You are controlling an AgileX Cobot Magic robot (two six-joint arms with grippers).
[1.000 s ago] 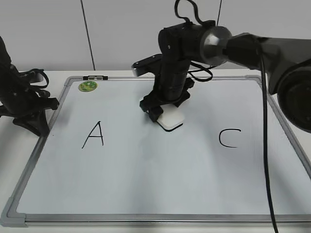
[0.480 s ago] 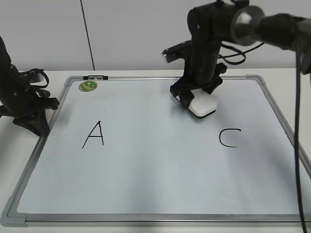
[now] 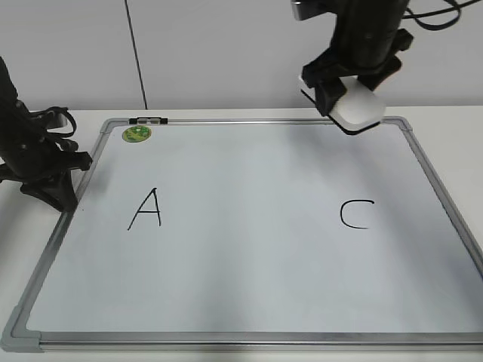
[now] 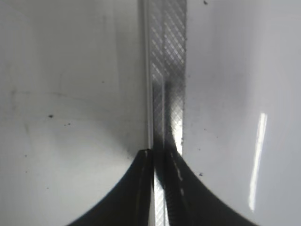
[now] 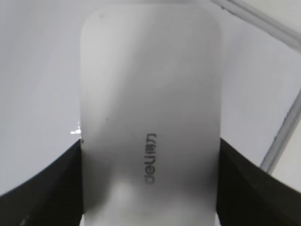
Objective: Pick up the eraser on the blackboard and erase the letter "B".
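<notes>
My right gripper [image 3: 343, 94] is shut on the white eraser [image 3: 357, 108] and holds it in the air above the back right part of the blackboard [image 3: 249, 343]. In the right wrist view the eraser [image 5: 150, 117] fills the frame between the two black fingers [image 5: 150, 179], grey print facing up. On the blackboard I see a black "A" [image 3: 146, 209] and a black "C" [image 3: 355, 214]. No letter "B" shows between them. My left gripper [image 4: 157, 153] is shut and empty, its tips over the board's silver frame [image 4: 167, 70] at the left edge.
A small round green magnet [image 3: 136, 134] sits at the board's back left corner, next to a black clip [image 3: 148, 121]. The left arm [image 3: 38, 162] rests on the white table beside the board's left edge. A grey wall stands behind.
My right gripper has lifted the eraser off the middle of the board and carried it up and to the right. The left arm has not moved.
</notes>
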